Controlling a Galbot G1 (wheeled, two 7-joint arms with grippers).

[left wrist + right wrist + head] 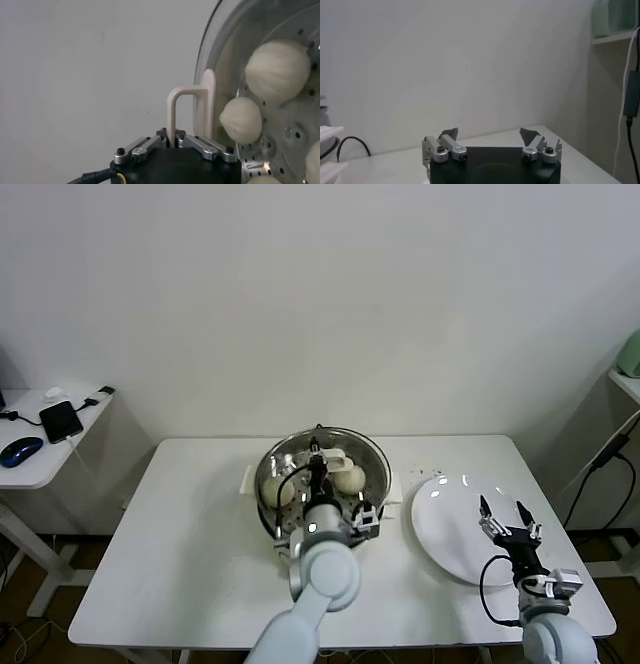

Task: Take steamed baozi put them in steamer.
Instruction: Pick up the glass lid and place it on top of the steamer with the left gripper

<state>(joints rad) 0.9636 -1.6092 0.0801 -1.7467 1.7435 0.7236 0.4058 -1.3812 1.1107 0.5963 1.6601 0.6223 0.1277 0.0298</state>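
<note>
The steamer point(272, 519) stands at the middle of the white table, with the round glass lid point(372, 452) over it. Through the glass I see cream-white baozi point(277, 489) point(349, 478) on the perforated floor. My left gripper point(318, 462) reaches over the steamer and is shut on the lid's white loop handle point(192, 102). In the left wrist view the jaws point(171, 136) pinch one leg of that handle, and baozi point(277, 65) point(241, 120) lie behind the lid's rim point(212, 30). My right gripper point(506, 520) point(490, 135) hangs open over the plate, holding nothing.
A flat white plate point(450, 534) lies right of the steamer, under the right gripper. A side desk point(40, 454) with a phone and a mouse stands at the far left. Black cables point(600, 464) hang at the right.
</note>
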